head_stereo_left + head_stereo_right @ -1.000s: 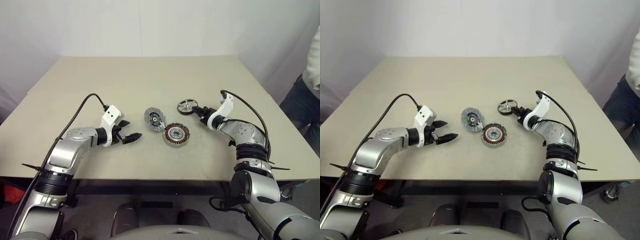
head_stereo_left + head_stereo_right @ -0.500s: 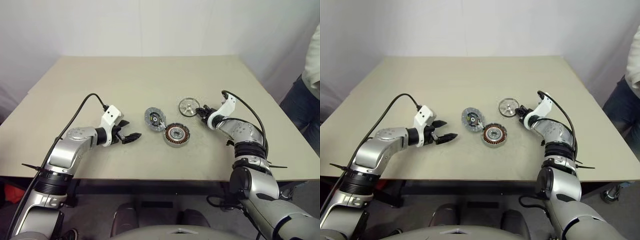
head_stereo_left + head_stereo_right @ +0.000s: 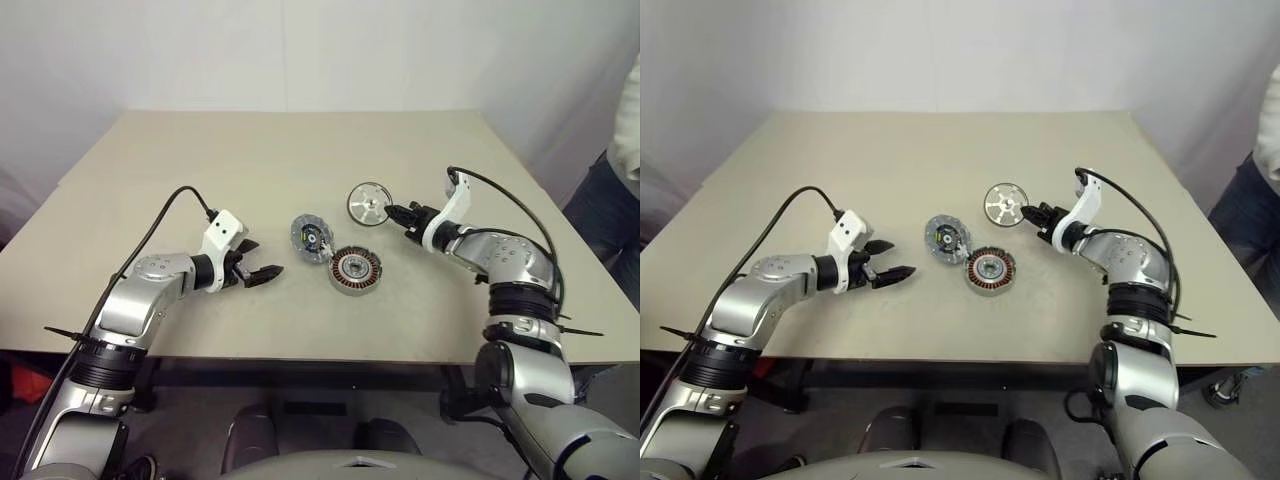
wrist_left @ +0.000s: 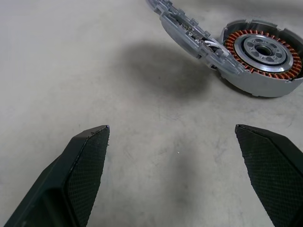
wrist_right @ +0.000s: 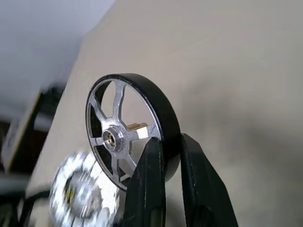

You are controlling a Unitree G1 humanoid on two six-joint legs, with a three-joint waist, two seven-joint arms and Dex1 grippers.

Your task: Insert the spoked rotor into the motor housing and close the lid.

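Motor housing (image 3: 353, 271) sits on the table (image 3: 300, 160) near its middle: short dark ring, copper-brown windings around a silver centre, top open, nothing inserted in it. Lid (image 3: 310, 239) is just beside it on the robot's left, tilted, one edge propped up and touching or nearly touching the housing rim; silver disc, pale segments round the rim, dark centre. Spoked rotor (image 3: 1006, 204) is off the table, held up beyond the housing, face turned toward the camera; the right wrist view shows a dark rim band, thin silver spokes, and a central hub. Right gripper (image 3: 1038, 213) is clamped on the rotor's rim, fingers (image 5: 150, 184) pinching it edge-on. Left gripper (image 3: 262, 265) hovers low over the table left of the lid, jaws spread wide, holding nothing. Count: one housing, one lid, one rotor. A person's sleeve and leg (image 3: 612, 190) are at the far right edge.
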